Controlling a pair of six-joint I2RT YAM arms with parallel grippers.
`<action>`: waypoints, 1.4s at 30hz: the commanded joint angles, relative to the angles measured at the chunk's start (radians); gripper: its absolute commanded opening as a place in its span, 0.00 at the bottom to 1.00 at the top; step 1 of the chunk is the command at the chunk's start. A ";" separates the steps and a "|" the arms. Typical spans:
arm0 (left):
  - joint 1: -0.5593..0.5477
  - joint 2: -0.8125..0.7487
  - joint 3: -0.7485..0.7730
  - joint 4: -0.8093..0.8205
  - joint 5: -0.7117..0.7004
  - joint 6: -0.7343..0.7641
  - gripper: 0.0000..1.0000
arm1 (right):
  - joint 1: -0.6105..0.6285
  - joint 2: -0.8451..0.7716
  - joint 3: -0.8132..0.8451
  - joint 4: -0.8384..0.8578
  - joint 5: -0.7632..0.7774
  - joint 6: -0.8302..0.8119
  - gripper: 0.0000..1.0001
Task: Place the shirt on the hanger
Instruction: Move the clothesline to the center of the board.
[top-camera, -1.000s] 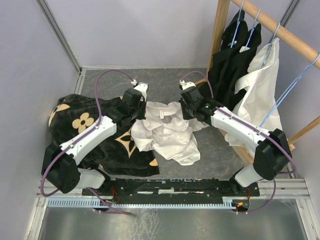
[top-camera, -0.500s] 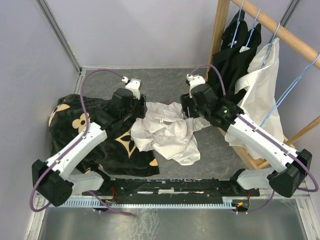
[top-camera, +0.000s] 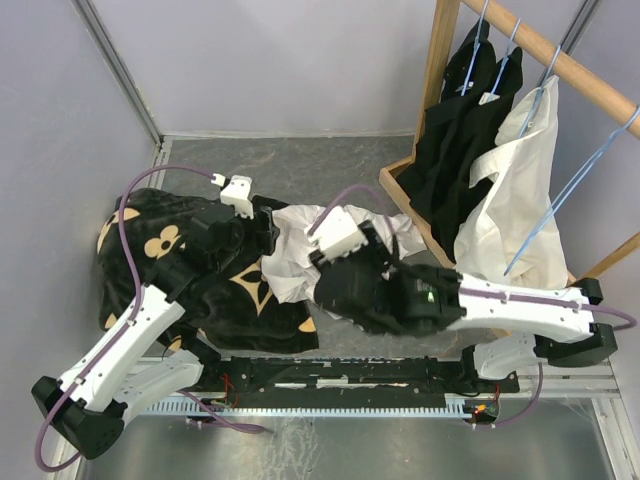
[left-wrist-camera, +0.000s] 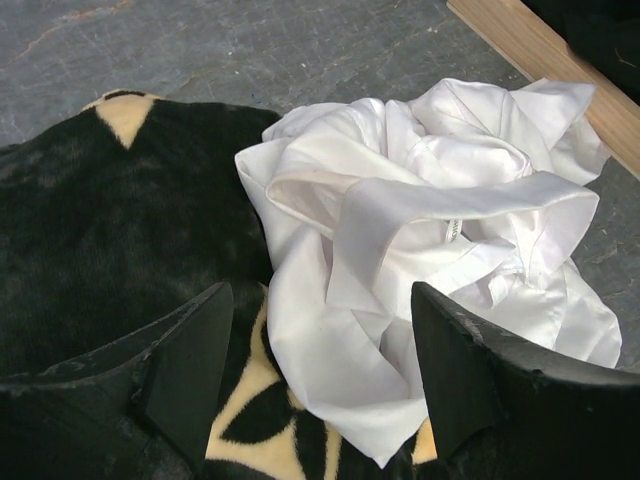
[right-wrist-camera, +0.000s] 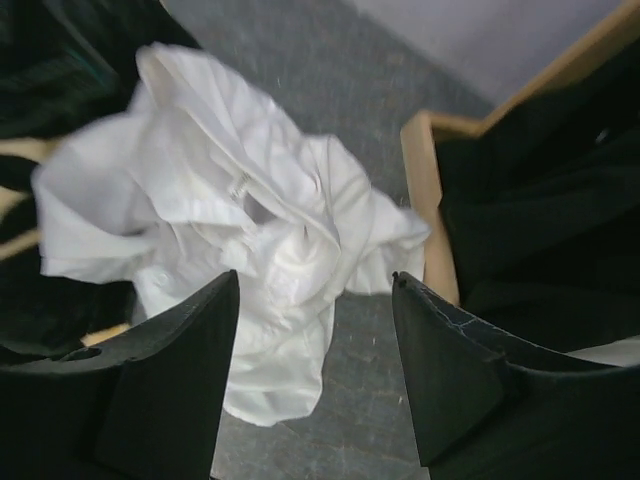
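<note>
Mid-worktop, the shirt (top-camera: 297, 226) lies crumpled, partly on the black flowered cloth (top-camera: 190, 275). Your left gripper (left-wrist-camera: 320, 335) and right gripper (right-wrist-camera: 312, 345) have both risen above the shirt, spread and empty, so nothing is grasped yet. The hanger (top-camera: 570, 192) hangs at the right edge.

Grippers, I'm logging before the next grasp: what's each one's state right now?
Left gripper: open, empty, over the crumpled white thin-fabric shirt.
Right gripper: open, empty, over that shirt.
</note>
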 joint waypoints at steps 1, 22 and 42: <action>0.005 -0.046 -0.029 -0.014 -0.005 -0.048 0.78 | 0.259 0.094 0.291 -0.190 0.555 0.002 0.70; 0.006 -0.084 -0.074 -0.030 0.032 -0.077 0.78 | -0.040 -0.158 0.174 0.788 0.606 -1.037 0.73; 0.005 -0.149 -0.107 -0.072 0.039 -0.039 0.78 | -0.712 0.269 0.270 -0.090 -0.496 -0.251 0.67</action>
